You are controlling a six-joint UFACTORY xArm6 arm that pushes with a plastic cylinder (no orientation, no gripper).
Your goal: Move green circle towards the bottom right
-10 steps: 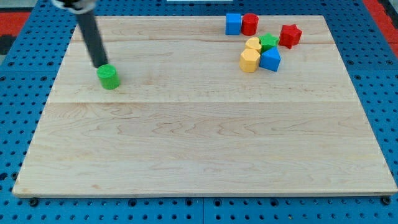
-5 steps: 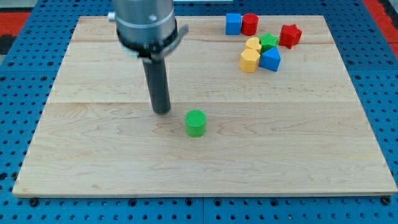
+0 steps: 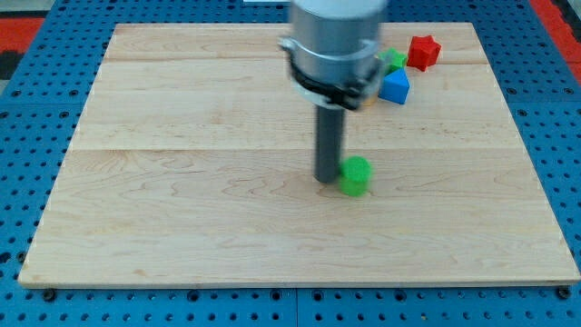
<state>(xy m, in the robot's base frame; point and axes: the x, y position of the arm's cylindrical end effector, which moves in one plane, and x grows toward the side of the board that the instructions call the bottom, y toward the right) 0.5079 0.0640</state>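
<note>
The green circle (image 3: pixel 356 175) is a small green cylinder lying near the middle of the wooden board (image 3: pixel 182 218), a little towards the view's right. My tip (image 3: pixel 327 179) is at the lower end of the dark rod and touches the circle's left side. The rod's grey body rises to the view's top and hides part of the block cluster behind it.
At the view's top right lie a red star (image 3: pixel 423 52), a blue block (image 3: pixel 394 86) and a green block (image 3: pixel 394 60), partly hidden by the arm. A sliver of yellow block (image 3: pixel 368 102) shows under the arm's body. Blue pegboard (image 3: pixel 27 136) surrounds the board.
My tip has swept from the board's left-centre to the right, and the green circle has moved rightwards with it. The arm now covers the blue and red blocks at the top.
</note>
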